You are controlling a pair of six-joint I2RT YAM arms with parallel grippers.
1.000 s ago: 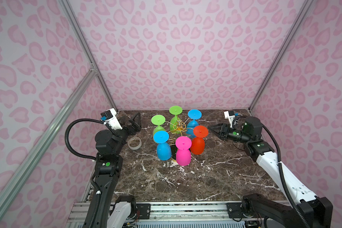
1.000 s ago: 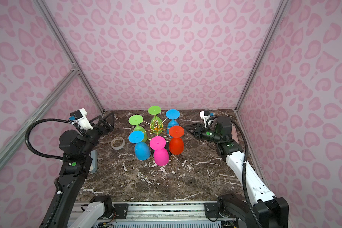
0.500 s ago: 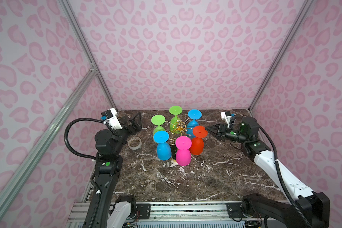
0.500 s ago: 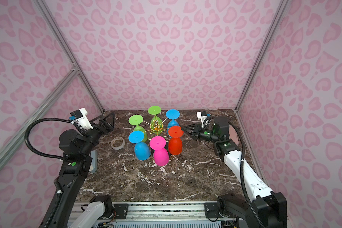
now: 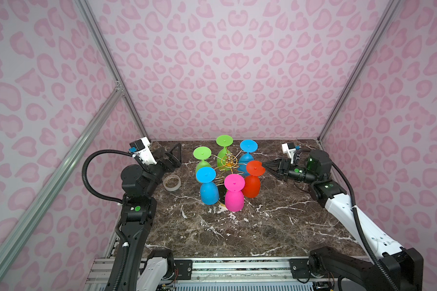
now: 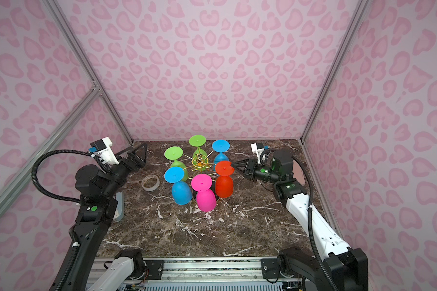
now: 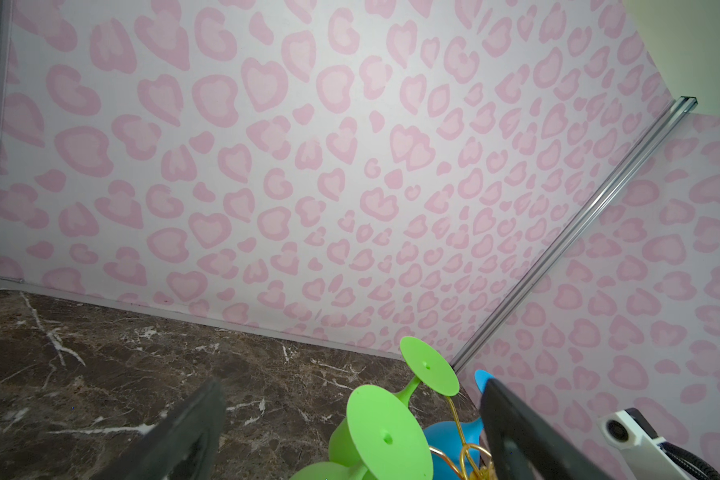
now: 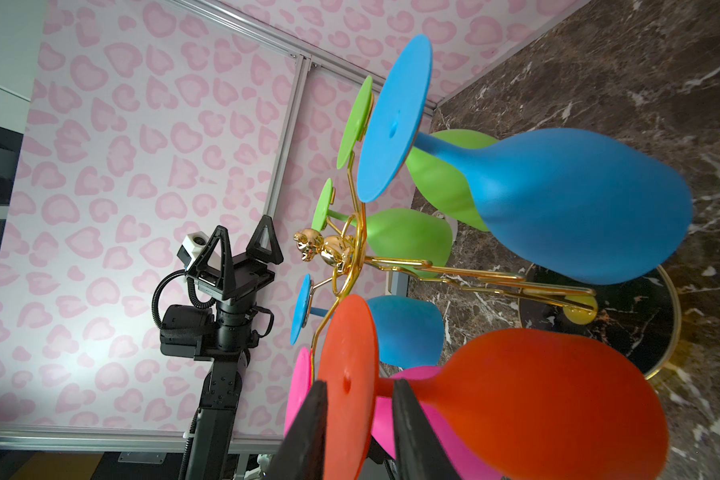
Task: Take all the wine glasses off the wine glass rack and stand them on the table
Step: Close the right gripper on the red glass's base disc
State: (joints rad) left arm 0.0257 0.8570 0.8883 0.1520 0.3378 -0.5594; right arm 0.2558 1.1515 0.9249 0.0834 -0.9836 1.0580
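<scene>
Straddling red wine glass (image 8: pixel 537 399) foot: right fingers (image 8: pixel 310 432), wrist view only.

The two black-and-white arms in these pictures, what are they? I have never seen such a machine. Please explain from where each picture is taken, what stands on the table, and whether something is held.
They are two robot arms, each ending in a two-fingered gripper. Two pictures look down from above on the whole scene; the other two come from a camera on each wrist. On the marble table stands a gold wire rack with six coloured wine glasses hanging upside down; a tape roll lies near it. The left gripper is open and holds nothing. The right gripper has its fingers on either side of the red glass's foot; whether they press it, I cannot tell.
</scene>
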